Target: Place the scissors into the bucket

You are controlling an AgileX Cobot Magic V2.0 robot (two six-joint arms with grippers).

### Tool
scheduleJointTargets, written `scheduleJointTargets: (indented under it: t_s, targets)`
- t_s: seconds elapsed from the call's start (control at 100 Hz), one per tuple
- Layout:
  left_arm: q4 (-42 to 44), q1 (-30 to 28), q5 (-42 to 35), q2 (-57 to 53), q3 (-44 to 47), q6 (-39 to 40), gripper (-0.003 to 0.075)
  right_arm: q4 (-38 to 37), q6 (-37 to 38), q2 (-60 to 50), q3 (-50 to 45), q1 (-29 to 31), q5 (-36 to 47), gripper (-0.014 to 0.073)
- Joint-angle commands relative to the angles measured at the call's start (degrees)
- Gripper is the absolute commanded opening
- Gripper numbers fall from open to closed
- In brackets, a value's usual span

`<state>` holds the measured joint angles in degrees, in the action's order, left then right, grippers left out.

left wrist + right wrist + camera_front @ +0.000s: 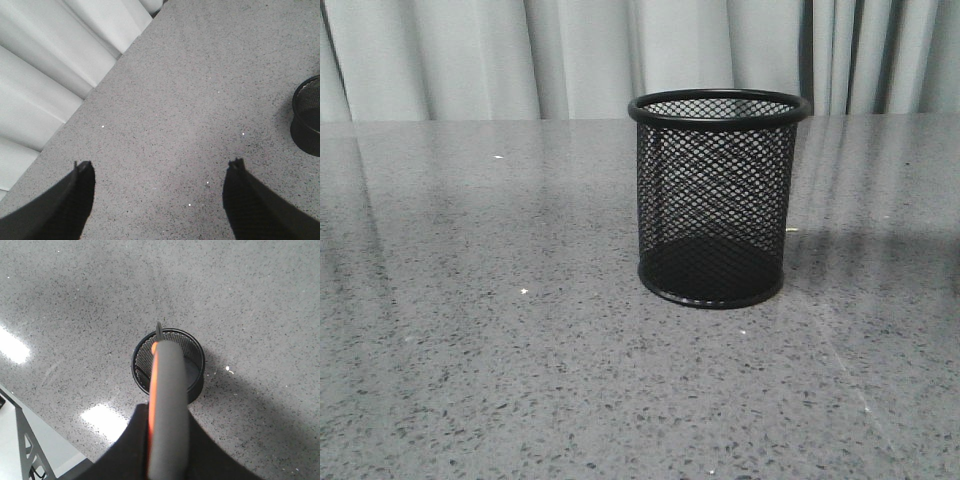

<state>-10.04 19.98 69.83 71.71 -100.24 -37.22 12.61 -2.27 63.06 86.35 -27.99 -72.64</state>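
The bucket [720, 200] stood upright on the grey speckled table [470, 350], right of centre in the front view, and through its mesh it appeared empty. Neither arm entered the front view. In the right wrist view the scissors [167, 410] were carried high above the table, handle end towards the camera and blade tip [159, 329] directed downward, the tip lining up with the far part of the bucket's rim [145, 342]. The right gripper [167, 460] was pinched on the handle, whose grey loop with its orange lining ran up between the fingers; the contact itself was hidden behind the handle. This slanted, tip-first attitude suited a narrow opening: the blades could enter before the wider handles, and the grip at the top kept the fingers clear of the rim. How far the tip stood above the rim could not be told from this view, although the front view showed no blade at the rim. The left gripper [160, 175] hung over bare table with its fingers [80, 195] spread wide and nothing between them, the bucket just visible off to one side, presumably parked clear of the right arm's path. The insertion was judged not yet done; the tip probably needed centring over the opening before descent.
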Motion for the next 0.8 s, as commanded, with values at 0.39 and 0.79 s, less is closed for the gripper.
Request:
scheduleJointTargets:
  t_s: [0.39,0.79]
  targets:
    - [-1.07,-0.23,-2.99,-1.42,-1.64,0.75,0.049,-1.42,2.27,-2.34,-8.88,-1.52,-1.82,-0.0044]
    - [-1.07,-0.23,-2.99,-1.32,-1.64,0.75,0.049,-2.95,2.27,-0.42,-9.41,-1.52,-1.71,-0.0044]
